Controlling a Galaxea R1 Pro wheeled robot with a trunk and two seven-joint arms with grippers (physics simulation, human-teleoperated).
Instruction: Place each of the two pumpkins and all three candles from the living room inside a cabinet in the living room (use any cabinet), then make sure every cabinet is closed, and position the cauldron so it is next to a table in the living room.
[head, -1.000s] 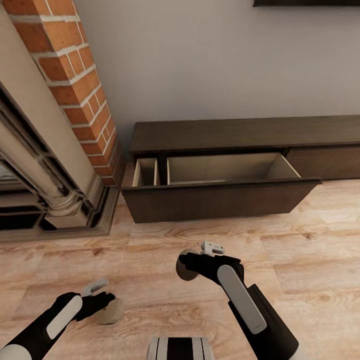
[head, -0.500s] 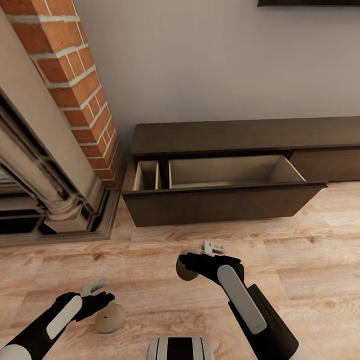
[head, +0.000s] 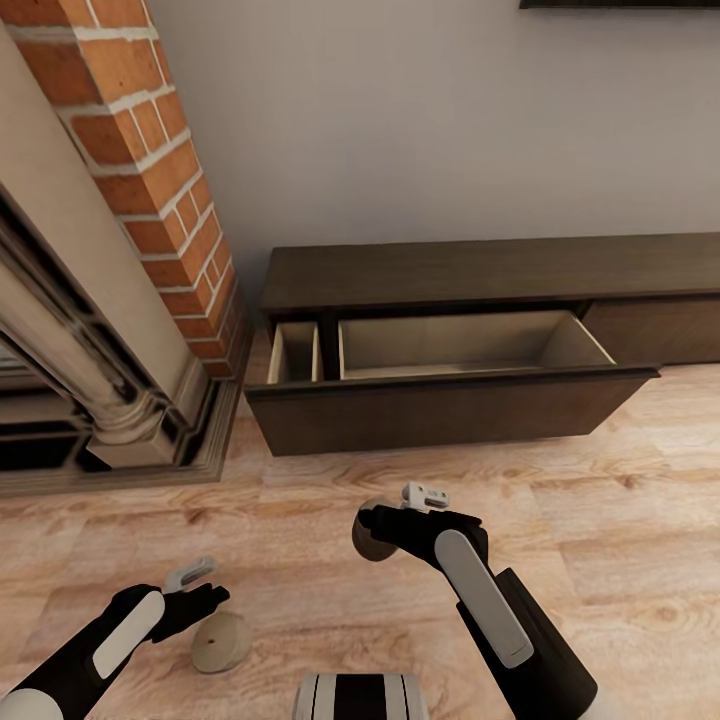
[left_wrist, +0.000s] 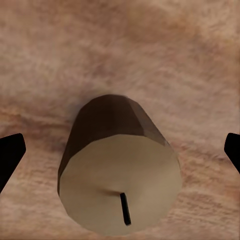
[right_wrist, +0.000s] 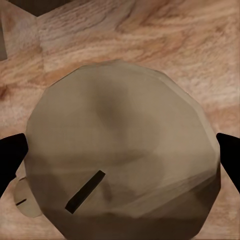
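Facing the cabinet (head: 480, 270) from the wooden floor (head: 620, 520). Its wide drawer (head: 450, 405) is pulled out, pale interior showing, nothing visible inside it. A brick column (head: 150, 170) and the stone-coloured fireplace (head: 90, 400) stand just beside the cabinet's near end.

My right gripper (head: 385, 528) hangs above the floor in front of that drawer, closed around one candle (head: 372, 540); through the right wrist camera the candle (right_wrist: 122, 155) spans the gap between both dark fingertips (right_wrist: 10, 160).

My left gripper (head: 205, 590) is further from the cabinet, fingers spread wide and holding nothing. A second candle (head: 221, 641) sits on the floor just beside it, wick end up. Through the left wrist camera this candle (left_wrist: 120, 175) lies between the fingertips (left_wrist: 10, 155), clear of both
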